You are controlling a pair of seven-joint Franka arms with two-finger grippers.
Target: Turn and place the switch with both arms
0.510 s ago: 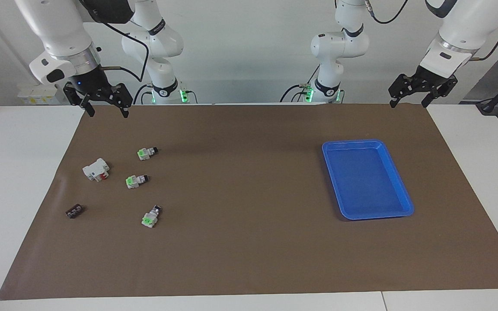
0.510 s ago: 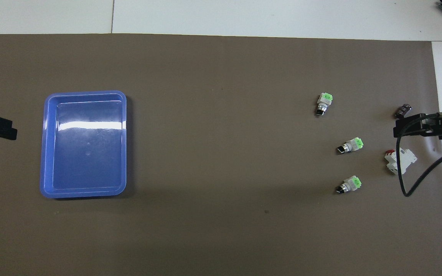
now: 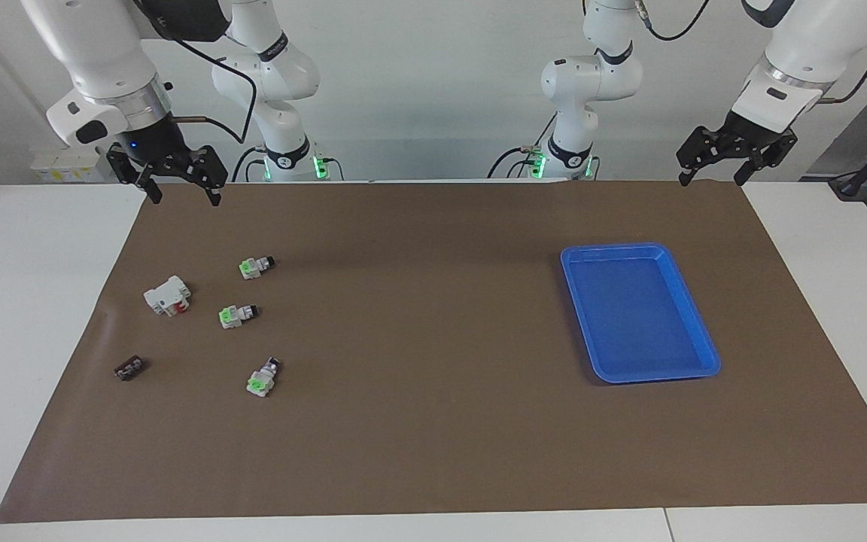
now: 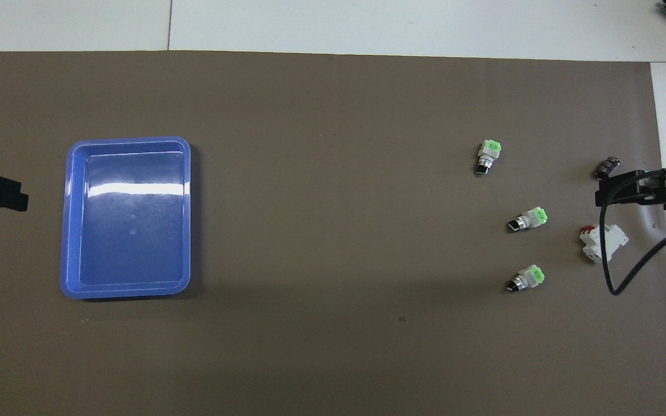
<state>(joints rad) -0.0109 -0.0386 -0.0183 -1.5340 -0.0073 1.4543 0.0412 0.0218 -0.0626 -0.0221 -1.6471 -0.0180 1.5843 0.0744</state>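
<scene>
Three green-faced switches (image 3: 256,266) near the brown mat's (image 3: 433,452) right-arm end, both right gripper (image 3: 181,186) and left gripper (image 3: 710,167) spread, empty, raised over the middles of its left and right ends; from overhead, same switches (image 4: 489,156) well apart from blue tray (image 4: 70,231)

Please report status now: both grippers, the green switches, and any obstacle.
Left gripper and right gripper raised, jaws open, empty. Three switches untouched on mat, blue tray empty. Nothing in the way.
</scene>
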